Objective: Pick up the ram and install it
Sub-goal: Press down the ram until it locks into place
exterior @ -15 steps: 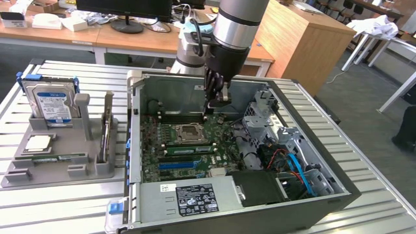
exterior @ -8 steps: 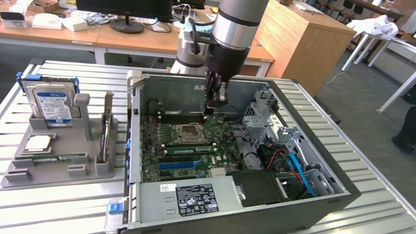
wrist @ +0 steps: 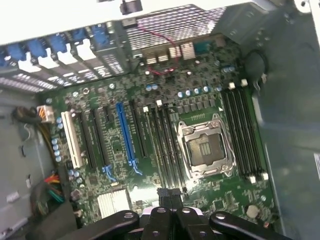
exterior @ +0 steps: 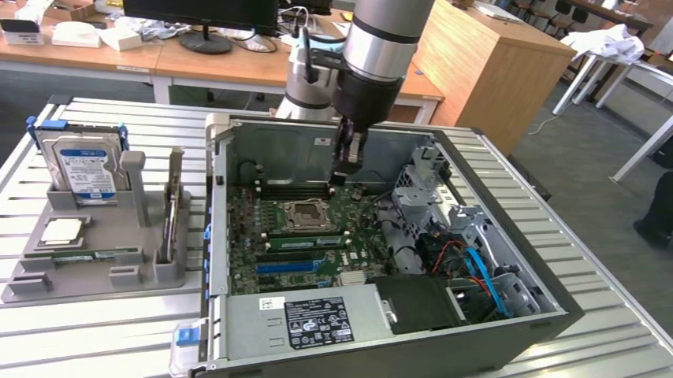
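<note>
Black two-fingered claw [exterior: 339, 179], fingers together and empty, poised high over the open computer case, while the thin green ram stick [exterior: 100, 254] lies well apart in its grey tray [exterior: 63, 276]

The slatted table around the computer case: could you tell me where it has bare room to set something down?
Bare slats lie between the grey holder and the case, at the table edge in front of the holder, and along the exterior view's right of the case. The holder, with its hard drive, is crowded, as is the case interior.
</note>
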Controlling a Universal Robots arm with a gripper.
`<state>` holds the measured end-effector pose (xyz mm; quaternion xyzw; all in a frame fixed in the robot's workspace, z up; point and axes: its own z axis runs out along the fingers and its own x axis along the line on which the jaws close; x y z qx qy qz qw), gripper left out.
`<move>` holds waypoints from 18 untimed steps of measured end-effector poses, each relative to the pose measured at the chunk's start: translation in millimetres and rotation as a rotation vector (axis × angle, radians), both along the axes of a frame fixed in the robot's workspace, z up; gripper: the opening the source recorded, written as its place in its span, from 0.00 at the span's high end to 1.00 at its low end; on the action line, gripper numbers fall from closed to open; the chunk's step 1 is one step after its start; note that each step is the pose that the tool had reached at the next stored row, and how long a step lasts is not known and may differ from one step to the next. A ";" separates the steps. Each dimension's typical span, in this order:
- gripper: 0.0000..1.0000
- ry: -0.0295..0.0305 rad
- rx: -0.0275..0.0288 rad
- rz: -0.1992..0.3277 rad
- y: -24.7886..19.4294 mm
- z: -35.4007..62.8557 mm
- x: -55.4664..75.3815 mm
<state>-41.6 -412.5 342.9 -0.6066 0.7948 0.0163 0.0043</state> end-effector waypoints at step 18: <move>0.90 0.0000 0.0000 -0.328 0.0 -3.5 0.0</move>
